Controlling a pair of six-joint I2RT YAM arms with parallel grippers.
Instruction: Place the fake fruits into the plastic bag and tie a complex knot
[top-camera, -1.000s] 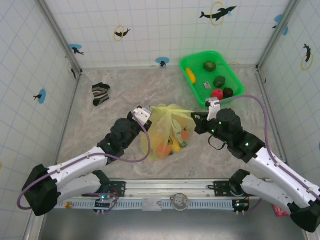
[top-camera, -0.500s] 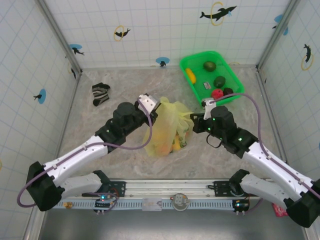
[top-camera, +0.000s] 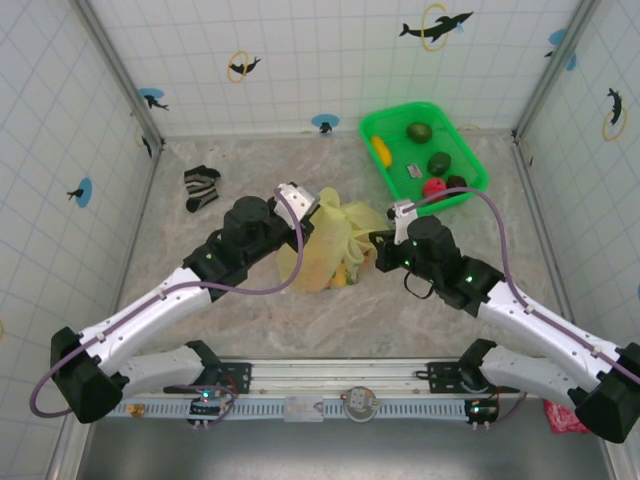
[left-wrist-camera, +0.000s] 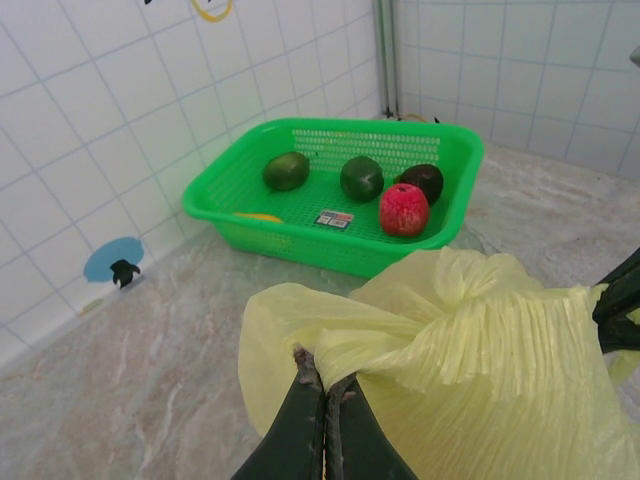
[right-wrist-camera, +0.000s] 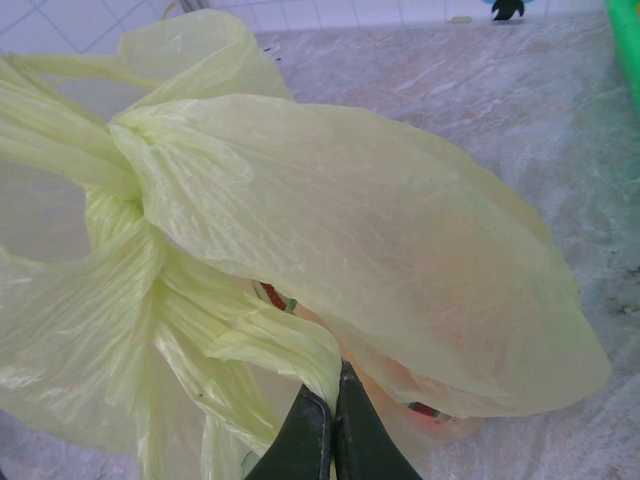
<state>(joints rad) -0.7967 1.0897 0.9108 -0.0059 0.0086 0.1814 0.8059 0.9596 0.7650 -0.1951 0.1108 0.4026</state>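
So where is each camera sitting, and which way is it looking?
Top external: above and behind the arms, looking down at the table; both arms show, left gripper and right gripper shut on the plastic bag.
Left wrist: on the left arm, looking past its shut fingers, over the bag, toward the green basket.
Right wrist: on the right arm, looking past its shut fingers at the bag's twisted handles.
Shared: all see the bag; top and left wrist both see the basket.
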